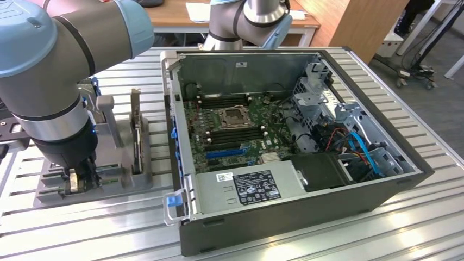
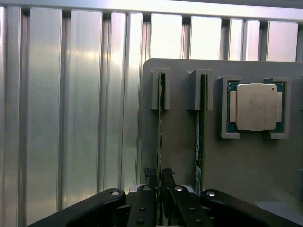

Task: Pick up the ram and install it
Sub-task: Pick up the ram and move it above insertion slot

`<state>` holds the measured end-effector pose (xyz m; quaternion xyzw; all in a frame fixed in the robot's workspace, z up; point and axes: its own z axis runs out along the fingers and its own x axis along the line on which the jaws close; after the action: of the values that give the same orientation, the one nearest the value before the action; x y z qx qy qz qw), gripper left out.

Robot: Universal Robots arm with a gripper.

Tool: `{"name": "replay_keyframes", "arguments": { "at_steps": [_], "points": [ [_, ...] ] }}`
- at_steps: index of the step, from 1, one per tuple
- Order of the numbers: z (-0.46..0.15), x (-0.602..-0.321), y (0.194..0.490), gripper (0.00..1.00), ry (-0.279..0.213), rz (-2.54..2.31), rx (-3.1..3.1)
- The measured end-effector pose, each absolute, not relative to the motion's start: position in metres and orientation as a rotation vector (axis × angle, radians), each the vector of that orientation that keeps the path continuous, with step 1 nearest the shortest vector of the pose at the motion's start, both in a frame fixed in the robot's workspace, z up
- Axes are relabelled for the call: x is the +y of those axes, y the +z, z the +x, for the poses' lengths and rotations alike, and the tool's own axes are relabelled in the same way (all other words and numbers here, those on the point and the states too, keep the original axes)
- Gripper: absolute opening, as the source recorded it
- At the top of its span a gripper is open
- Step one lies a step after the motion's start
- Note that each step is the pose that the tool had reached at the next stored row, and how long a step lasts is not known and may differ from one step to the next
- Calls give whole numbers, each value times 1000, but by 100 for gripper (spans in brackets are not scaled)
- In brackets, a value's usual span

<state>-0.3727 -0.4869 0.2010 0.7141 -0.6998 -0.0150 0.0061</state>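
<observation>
Pinching the ram (image 2: 160, 137) between the fingers (image 2: 150, 174) of the gripper (image 2: 159, 176), drawn in to a narrow gap and pressing on both faces of the thin green stick. Gripping it on edge, with its far end sitting in a grooved post of the grey holder (image 2: 180, 151), straight out from the fingers. Leaving untouched a second stick (image 2: 199, 132) just beside the fingers, parallel to the first and also standing on edge in a post of its own. Leaving alone, further out on that same side, a CPU (image 2: 255, 106) lying flat in a cornered pocket with its metal lid facing up. Working over a ribbed metal table (image 2: 57, 123), showing bare on the fingers' other side and beyond the holder. Reaching down from the arm (image 1: 58, 81) in the exterior view, with the gripper sitting low at the holder's near end. Standing near a dark card (image 1: 136, 130), upright in the holder a little beyond the fingers. Working well apart from the open case (image 1: 290, 217), off toward the exterior view's right of the fingers, with its board (image 1: 232, 122) lying face up inside and a labelled power supply (image 1: 246, 187) along the nearer wall.
</observation>
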Motion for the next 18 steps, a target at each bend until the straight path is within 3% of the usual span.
{"name": "replay_keyframes", "arguments": {
  "at_steps": [8,9,18],
  "points": [
    [-373,-487,201,17,-47,2235,-2190],
    [-373,-487,201,11,-47,2235,-2190],
    [-373,-487,201,11,-47,2235,-2190]
  ]
}}
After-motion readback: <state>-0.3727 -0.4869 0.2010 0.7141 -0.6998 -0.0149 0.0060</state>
